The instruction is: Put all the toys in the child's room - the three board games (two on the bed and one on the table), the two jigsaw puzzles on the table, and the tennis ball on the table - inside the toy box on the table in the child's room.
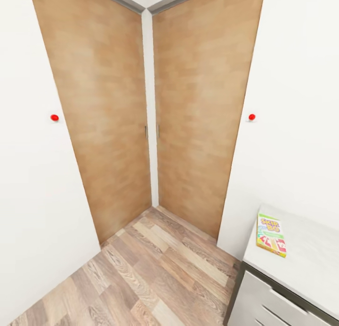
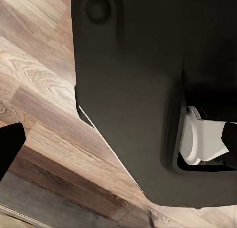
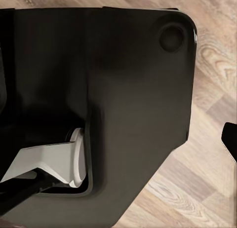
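Note:
One board game, a yellow, green and red Skip-Bo box [image 1: 271,234], lies flat near the left edge of a pale table top [image 1: 310,264] at the lower right of the head view. In the left wrist view my left gripper [image 2: 121,141] is open, its dark fingertips [image 2: 10,146] at the frame's two sides, with the robot's black base and wooden floor beyond. My right gripper [image 3: 118,139] looks open too; one dark fingertip [image 3: 230,139] shows over the floor. The toy box, puzzles, ball and other games are out of view.
Ahead is a room corner with two closed wooden doors [image 1: 103,128] [image 1: 197,118] between white walls [image 1: 28,175]. Small red knobs [image 1: 54,117] [image 1: 252,117] sit on the walls. Grey drawer fronts [image 1: 263,297] run under the table top. Wood-plank floor [image 1: 155,269] lies open in front.

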